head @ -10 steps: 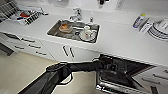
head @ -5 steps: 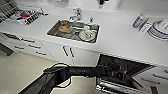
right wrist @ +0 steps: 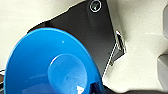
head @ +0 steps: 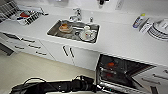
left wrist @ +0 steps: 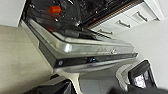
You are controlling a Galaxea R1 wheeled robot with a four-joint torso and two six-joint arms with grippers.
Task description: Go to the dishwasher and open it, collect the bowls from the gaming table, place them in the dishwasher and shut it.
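The steel-fronted built-in dishwasher [head: 120,75] stays open as before; the right wrist view adds a bright blue round bowl [right wrist: 50,67], grip unclear.

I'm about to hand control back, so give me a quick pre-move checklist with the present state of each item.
1. Dishwasher door open: ok, the door hangs lowered and the dark racks show behind it.
2. Blue bowl with the right arm: ok, it sits close under the right wrist camera; the grip itself cannot be seen.
3. Second bowl accounted for: cannot tell.
4. Free rack space: cannot tell; orange items already sit inside.
5. Left arm clear of the door: not ok, it reaches right up to the door's edge.
6. Left tool state: cannot tell.
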